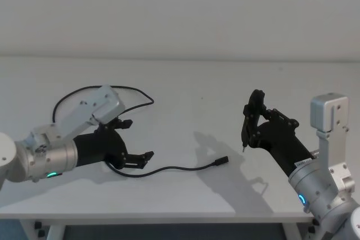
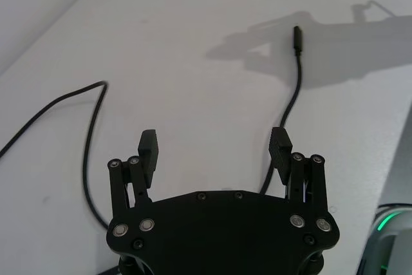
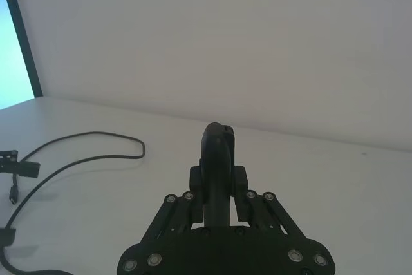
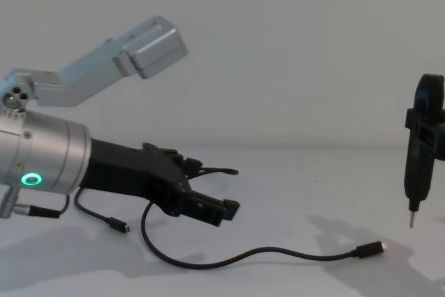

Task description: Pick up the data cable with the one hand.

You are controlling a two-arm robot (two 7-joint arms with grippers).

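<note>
The left fingers (image 2: 149,146) (image 1: 143,157) are spread wide apart and hold nothing. They hover low over the white table (image 1: 202,82), pointing toward 3 o'clock in the head view. In the chest view the lower finger (image 4: 217,209) hangs clear above the surface.

The cable (image 1: 169,168) lies loose on the table and passes beneath these fingers. From there one stretch curves out toward 4 o'clock and ends in a small plug (image 1: 220,162) lying flat, well apart from the fingers. The other stretch loops away toward 11 o'clock, arching behind the left arm's wrist. The chest view shows the cable's second plug (image 4: 118,226) on the table under the left arm, at about 8 o'clock from the fingers. The left wrist view shows the cable (image 2: 293,94) running out past one finger, so close that contact cannot be judged.

Behind the fingers is the thick silver left arm (image 4: 49,161) with a green glowing ring (image 4: 29,179).

The right fingers (image 3: 241,181) are closed on a slim black tool (image 1: 249,117) (image 4: 421,151). It is held upright above the table, its thin metal tip pointing to 6 o'clock, off at 3 o'clock from the left fingers.
</note>
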